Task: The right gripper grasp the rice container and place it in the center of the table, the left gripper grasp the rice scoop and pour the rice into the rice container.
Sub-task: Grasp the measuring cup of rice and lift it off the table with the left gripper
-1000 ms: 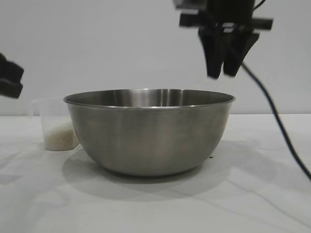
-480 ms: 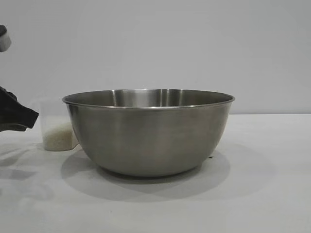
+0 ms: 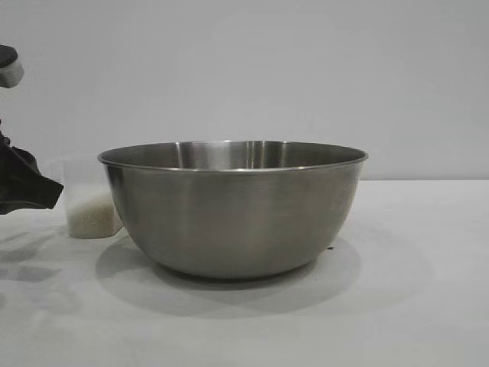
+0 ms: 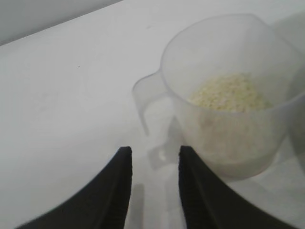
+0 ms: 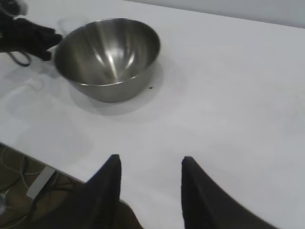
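At the far left edge of the outside picture you see your left gripper, its black tip pointing toward the rice scoop. In the left wrist picture, its two fingers stand apart with a gap between them, holding nothing, and the scoop's little handle sits just past that gap. The scoop stands upright on the table with the rice in its bottom. Just to its right, filling the middle of the picture, sits the rice container. Your right gripper shows only in its own wrist picture, low in the frame, far from the bowl, fingers spread and empty.
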Available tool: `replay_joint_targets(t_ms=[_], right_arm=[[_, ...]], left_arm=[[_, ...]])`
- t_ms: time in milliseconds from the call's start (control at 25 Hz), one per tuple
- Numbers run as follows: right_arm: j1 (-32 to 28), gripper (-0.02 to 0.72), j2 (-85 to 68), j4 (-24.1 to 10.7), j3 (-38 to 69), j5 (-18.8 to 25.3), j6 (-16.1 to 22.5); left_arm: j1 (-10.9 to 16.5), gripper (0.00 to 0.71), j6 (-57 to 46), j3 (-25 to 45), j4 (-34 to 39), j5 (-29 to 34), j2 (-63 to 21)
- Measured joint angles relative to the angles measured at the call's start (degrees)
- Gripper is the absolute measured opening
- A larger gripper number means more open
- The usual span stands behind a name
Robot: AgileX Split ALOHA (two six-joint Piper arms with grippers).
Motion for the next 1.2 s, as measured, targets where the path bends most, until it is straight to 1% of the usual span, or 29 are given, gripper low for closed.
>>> replay_joint_targets(t_ms=[200,280,400,480,680,1200], right_arm=[[0.0,0.251,0.0,1.0,2.7,-0.3,-0.7],[0.0,0.251,0.0,1.1,3.0,-2.3,-1.1],[0.0,0.251,0.0,1.2,4.7,-6.5,-1.8],[0.0,0.251,0.0,1.3,5.1,-7.4,-2.0],[0.0,0.251,0.0,1.4,5.3,-7.9,-2.0],[0.0,0.251,0.0,1.4,5.3,-8.0,-2.0]], left_arm=[[0.0,0.204,0.0,-1.6,0.0,-1.7,2.8],[0.0,0.204,0.0,-1.6,0.0,-2.8,3.3],[0.0,0.204,0.0,-1.7,-0.4,-3.0,3.4],[0.0,0.204,0.0,-2.0,-1.2,-3.0,3.4],[0.0,0.204,0.1,-2.2,-1.5,-3.0,3.4],[0.0,0.204,0.1,-6.1,-1.9,-3.1,5.0]])
